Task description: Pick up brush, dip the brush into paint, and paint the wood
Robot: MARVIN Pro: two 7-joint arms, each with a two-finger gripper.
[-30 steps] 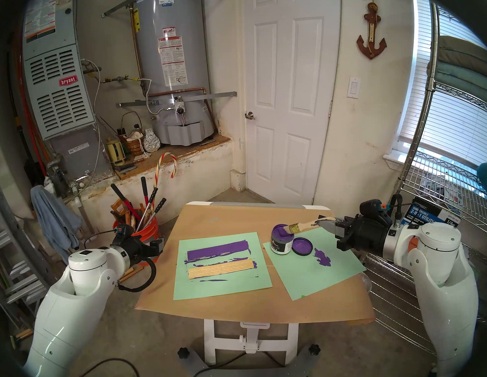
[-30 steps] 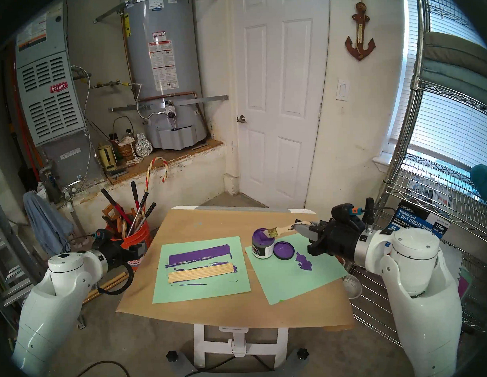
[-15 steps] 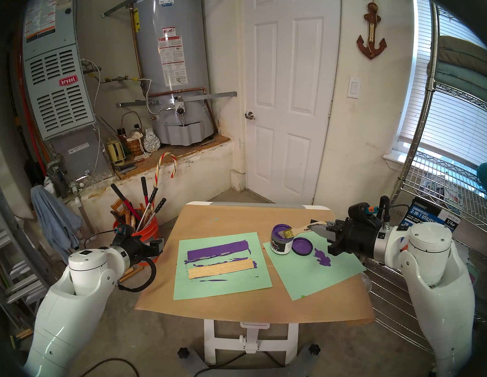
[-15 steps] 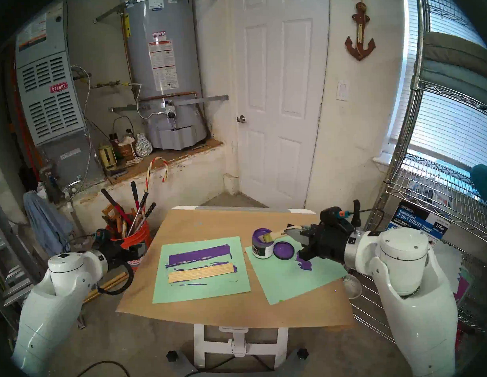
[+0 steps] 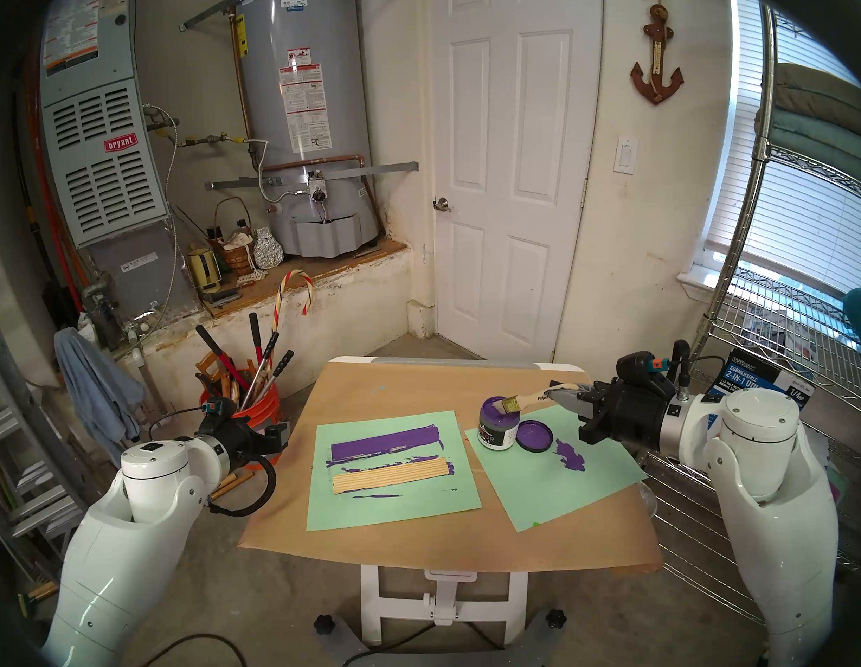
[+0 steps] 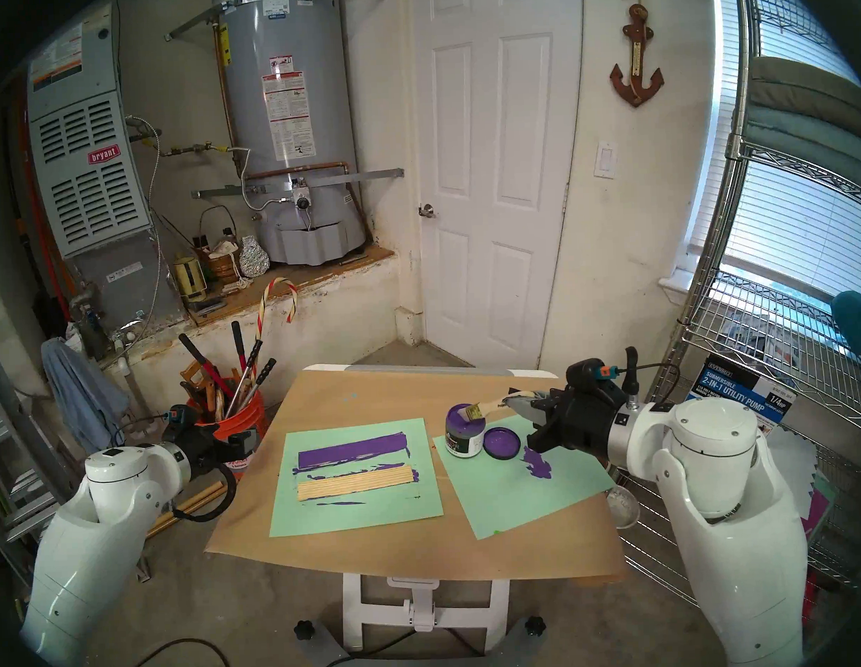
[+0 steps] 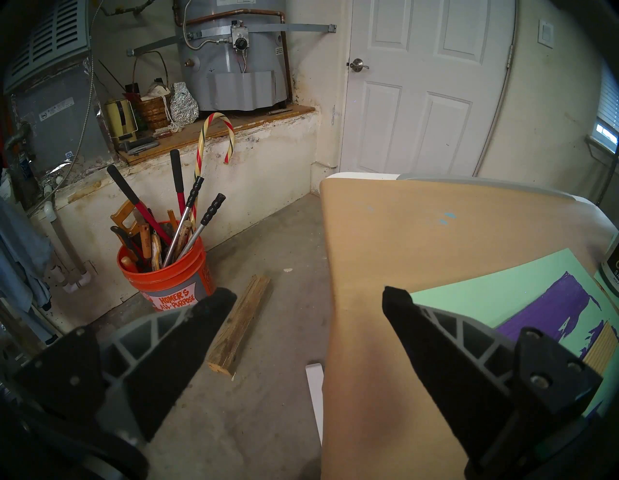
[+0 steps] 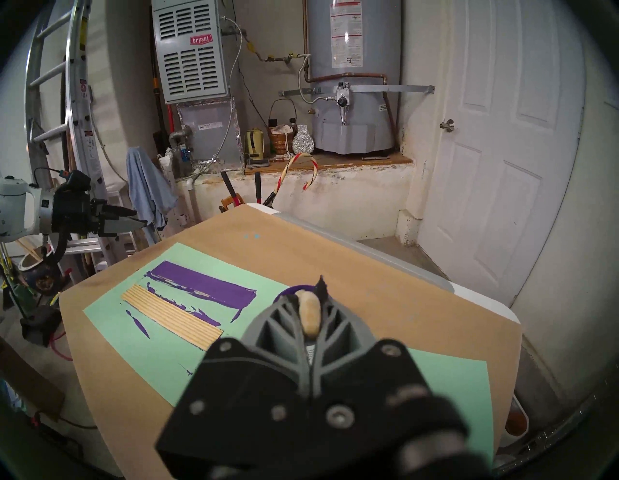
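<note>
While the right tool (image 5: 569,399) clenched the brush (image 5: 528,400) by its handle, bristles dipping into the paint (image 5: 495,423) on the table (image 5: 396,380), the wood (image 5: 390,476) lay bare and unpainted; the left tool (image 7: 308,301) hung open, empty.

We see a table (image 5: 556,367) with white corners, its top covered by brown paper (image 5: 396,390) that overhangs the near edge. On the paper lie two green sheets. The left sheet (image 5: 390,502) sits mid-table, bearing a purple stripe (image 5: 383,443) and, nearer us, the wood (image 5: 391,475). The right sheet (image 5: 570,486), turned askew, reaches the right edge; on its far corner stand the jar (image 5: 495,428) and, touching it, the lid (image 5: 534,435), with a purple smear (image 5: 571,456) beside them.
</note>
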